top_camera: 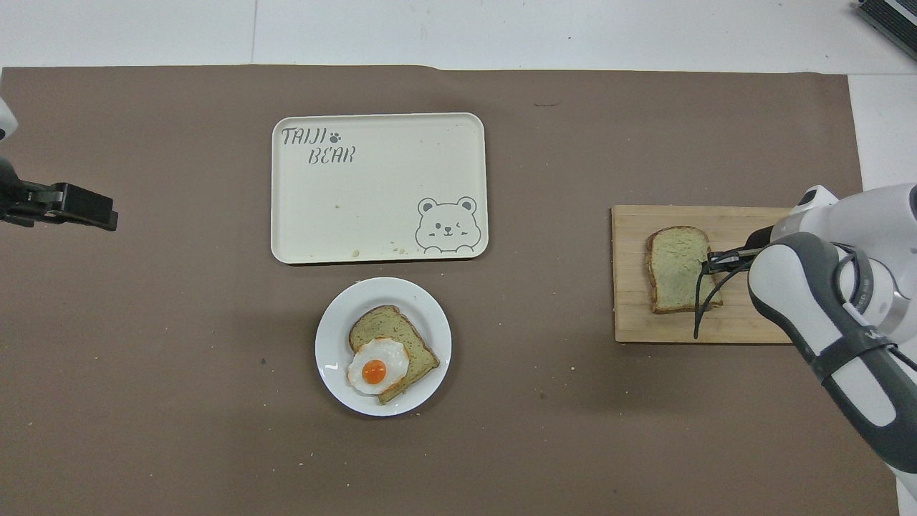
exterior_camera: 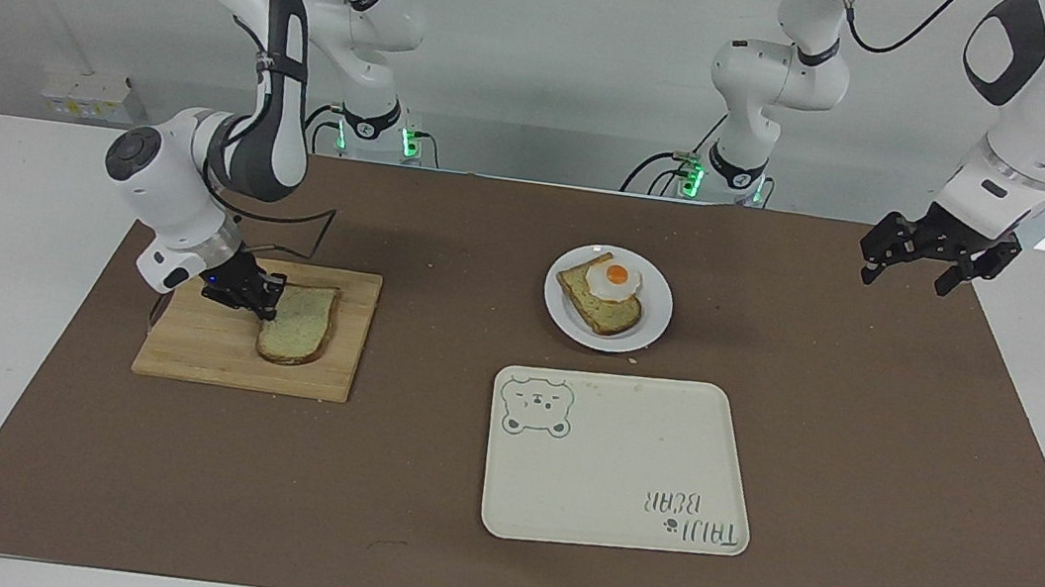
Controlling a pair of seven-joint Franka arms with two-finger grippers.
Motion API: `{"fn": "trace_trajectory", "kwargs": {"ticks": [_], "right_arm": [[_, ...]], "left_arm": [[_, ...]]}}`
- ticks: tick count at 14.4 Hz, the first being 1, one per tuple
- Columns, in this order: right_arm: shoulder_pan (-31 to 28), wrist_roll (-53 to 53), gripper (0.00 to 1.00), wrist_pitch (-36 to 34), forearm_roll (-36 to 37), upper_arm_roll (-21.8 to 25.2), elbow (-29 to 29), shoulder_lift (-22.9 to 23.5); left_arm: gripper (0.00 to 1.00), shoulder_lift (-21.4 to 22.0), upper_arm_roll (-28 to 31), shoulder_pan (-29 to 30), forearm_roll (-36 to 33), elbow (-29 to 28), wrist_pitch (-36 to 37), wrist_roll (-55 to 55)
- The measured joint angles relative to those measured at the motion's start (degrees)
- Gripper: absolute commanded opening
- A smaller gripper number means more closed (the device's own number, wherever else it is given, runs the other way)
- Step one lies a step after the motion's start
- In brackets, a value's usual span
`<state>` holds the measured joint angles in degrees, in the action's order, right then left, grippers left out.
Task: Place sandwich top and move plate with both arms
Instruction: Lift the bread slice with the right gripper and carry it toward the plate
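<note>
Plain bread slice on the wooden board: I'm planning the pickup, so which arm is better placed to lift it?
Right: the right tool is at the sandwich top; the left tool waits over the mat's edge.

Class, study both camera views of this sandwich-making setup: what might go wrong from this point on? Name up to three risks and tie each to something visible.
1. The right gripper is at one edge of the sandwich top on the cutting board; an edge grip may let the slice sag or slip.
2. The fried egg overhangs its slice on the plate, so the top may land unevenly.
3. The left gripper waits at the mat's corner.
</note>
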<state>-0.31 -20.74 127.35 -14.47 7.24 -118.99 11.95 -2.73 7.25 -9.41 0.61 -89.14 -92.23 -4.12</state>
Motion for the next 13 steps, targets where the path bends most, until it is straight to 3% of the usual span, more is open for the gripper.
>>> {"fn": "trace_trajectory", "kwargs": {"ticks": [2,8,13], "right_arm": [[0.1,0.4,0.00,-2.2,0.0,-0.1,1.4,-0.2],[1.1,8.8,0.00,-20.6,0.0,-1.2,13.5,-2.5],[9.5,19.3,0.00,-22.1,-3.4,-3.5,14.8,-2.7]], "left_arm": [[1.00,0.0,0.0,0.0,0.0,0.0,0.0,0.0],[1.00,0.0,0.0,0.0,0.0,0.0,0.0,0.0],[1.00,0.0,0.0,0.0,0.0,0.0,0.0,0.0]]}}
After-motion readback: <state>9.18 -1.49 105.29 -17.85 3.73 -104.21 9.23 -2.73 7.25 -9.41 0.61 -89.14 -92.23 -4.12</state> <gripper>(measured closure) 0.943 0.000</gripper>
